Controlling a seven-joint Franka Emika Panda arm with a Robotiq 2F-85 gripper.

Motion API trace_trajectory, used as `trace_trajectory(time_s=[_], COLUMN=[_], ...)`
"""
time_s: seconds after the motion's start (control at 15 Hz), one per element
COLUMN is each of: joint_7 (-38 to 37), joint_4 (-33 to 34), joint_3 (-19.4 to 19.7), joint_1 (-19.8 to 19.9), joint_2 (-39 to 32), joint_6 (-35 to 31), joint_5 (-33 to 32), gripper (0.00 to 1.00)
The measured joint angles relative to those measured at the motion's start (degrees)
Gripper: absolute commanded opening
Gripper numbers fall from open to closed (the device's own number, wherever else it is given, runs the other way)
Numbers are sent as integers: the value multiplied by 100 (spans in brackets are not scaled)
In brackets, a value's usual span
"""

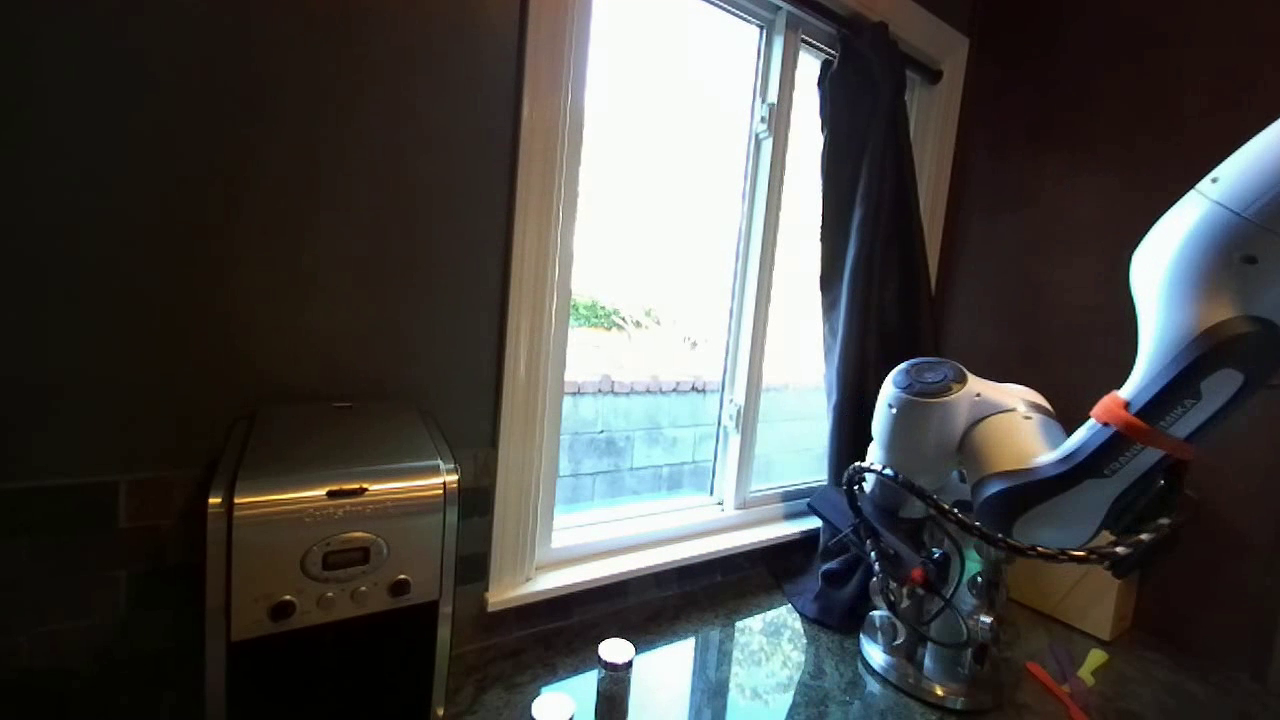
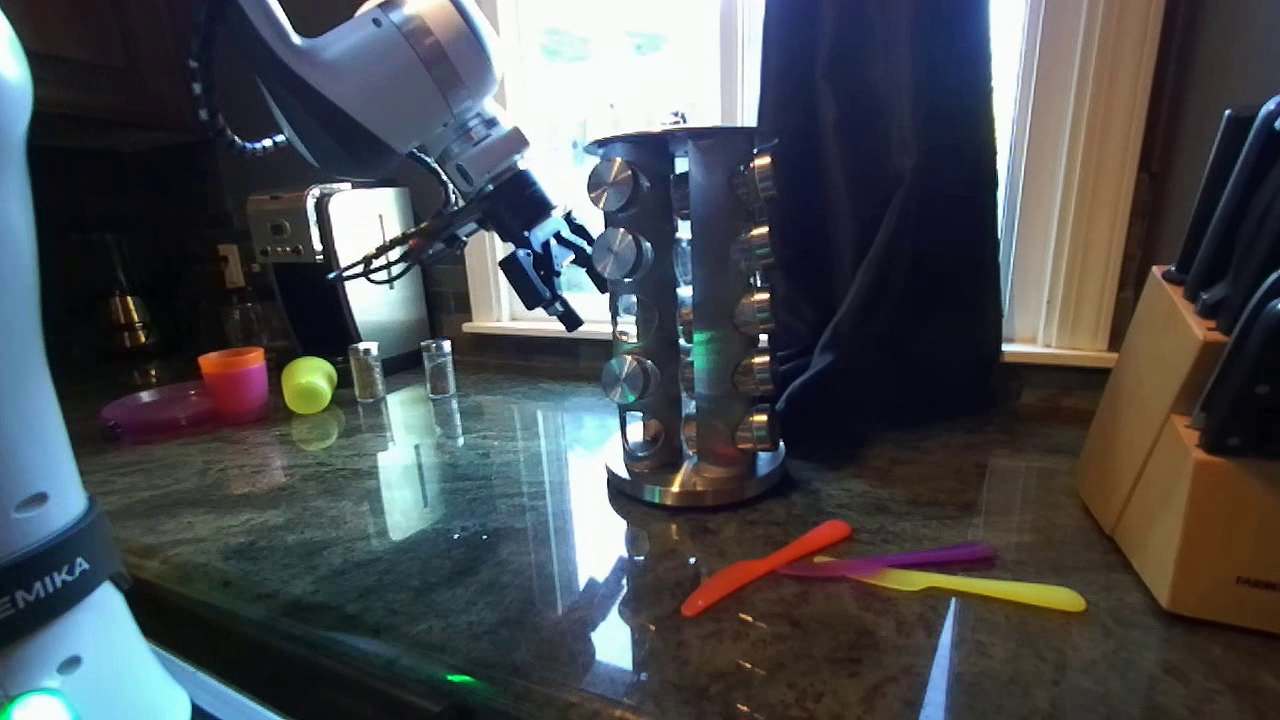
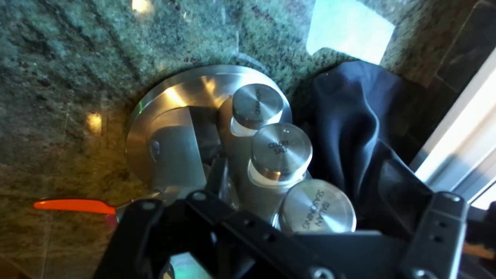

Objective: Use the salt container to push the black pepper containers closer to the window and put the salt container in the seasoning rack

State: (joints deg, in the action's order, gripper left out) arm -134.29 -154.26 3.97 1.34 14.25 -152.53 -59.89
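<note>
My fingers [image 2: 571,316] stand apart, gripping nothing that I can see, close beside the seasoning rack [image 2: 715,400]; whether they touch it I can't tell. Withdrawing sideways might snag a jar lid [image 3: 317,211] and drag its jar loose, or tip the rack. In it sits a jar marked CELERY SALT [image 3: 281,153], perhaps the task's salt. Further out, two likely pepper jars [image 2: 438,370] stand upright on the table [image 2: 300,520] near the window [image 1: 660,200]; too high a nudge could topple them.
</note>
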Motion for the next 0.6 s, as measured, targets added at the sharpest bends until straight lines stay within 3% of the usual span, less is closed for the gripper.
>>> trace_trajectory(time_s=[0.27,0.4,0.6], joint_7=[1679,2560,3654], joint_4=[-344,-342,-333], joint_3=[606,1112,1772], joint_1=[-67,-698,-1999], joint_2=[158,10,-235], joint_6=[-1344,-1686,-1870], joint_5=[1246,2102,3510], gripper=[100,100,100])
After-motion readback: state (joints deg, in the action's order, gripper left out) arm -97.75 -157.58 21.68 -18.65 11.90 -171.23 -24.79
